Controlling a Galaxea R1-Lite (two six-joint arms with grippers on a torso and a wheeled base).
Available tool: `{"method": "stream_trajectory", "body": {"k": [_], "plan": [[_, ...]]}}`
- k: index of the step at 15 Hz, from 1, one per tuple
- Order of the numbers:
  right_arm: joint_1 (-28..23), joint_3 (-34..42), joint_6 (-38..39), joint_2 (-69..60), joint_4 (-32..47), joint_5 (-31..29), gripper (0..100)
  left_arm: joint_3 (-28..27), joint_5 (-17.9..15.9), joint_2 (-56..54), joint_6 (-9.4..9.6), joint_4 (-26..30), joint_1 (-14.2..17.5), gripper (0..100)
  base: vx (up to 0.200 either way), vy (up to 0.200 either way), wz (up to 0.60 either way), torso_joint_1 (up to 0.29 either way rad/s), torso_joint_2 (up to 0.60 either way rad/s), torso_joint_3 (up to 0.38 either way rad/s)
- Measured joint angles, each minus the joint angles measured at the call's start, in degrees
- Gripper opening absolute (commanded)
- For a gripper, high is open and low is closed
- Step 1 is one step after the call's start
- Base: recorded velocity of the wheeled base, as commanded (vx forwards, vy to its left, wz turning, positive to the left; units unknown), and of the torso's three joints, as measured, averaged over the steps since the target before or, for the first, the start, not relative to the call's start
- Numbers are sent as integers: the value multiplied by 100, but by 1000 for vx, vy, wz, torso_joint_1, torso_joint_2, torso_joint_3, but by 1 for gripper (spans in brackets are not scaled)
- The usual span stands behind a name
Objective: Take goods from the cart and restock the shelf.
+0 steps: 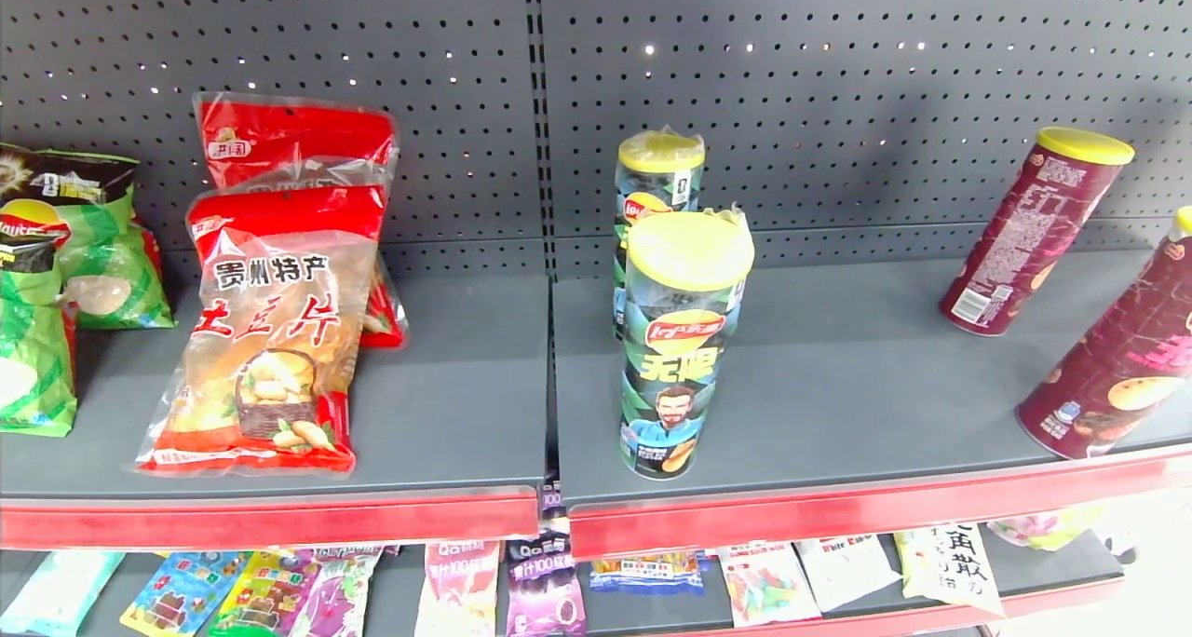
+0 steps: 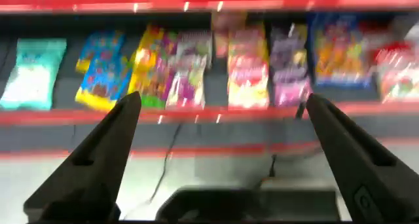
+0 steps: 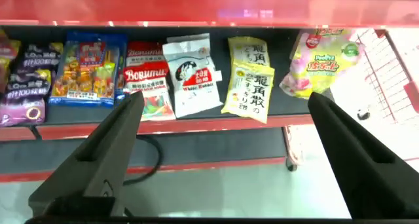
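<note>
Currently both arms are sitting low in front of the lower shelf (image 3: 288,101). The left gripper (image 2: 222,98) and the right gripper (image 3: 226,96) are each standing wide open and gripping nothing, so no goods are being carried. The step in hand is judged to be the fetch from the cart, which is probably the red wire frame (image 3: 395,60) beside the right arm. When fetching a can, the operator should be closing the fingers across the mid-body, square to the wall, and keeping the lid uppermost. The upper shelf (image 1: 838,386) is offering bare space between the green cans (image 1: 683,339) and the maroon cans (image 1: 1029,232), which makes it the likely place for new stock. All the cans are standing on their bases with yellow lids up, so the long axis is running vertically. The maroon pair are appearing to lean outward, which may be a lens effect. The red bags (image 1: 270,330) are standing on edge, facing forward.
</note>
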Motion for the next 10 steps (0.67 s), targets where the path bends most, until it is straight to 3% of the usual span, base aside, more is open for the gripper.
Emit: {"method": "stream_trajectory", "body": {"k": [2,3,5,7,10], "plan": [[5,201,93,-557,82,33,100,438,-112,-466,18,-652,123,100,0,0,0,0,0,0],[11,319,119,-712,-160,0,100,650,-124,-577,51,-1253,143,100,0,0,0,0,0,0],[30,772,84,-918,-1473,77,100,1223,-127,-728,132,-2491,160,100,0,0,0,0,0,0],[35,1103,88,-1003,-1918,580,100,1543,59,-786,108,-2722,165,100,0,0,0,0,0,0],[35,1251,464,-1048,-1992,263,100,1675,50,-812,161,-2693,166,100,0,0,0,0,0,0]]}}
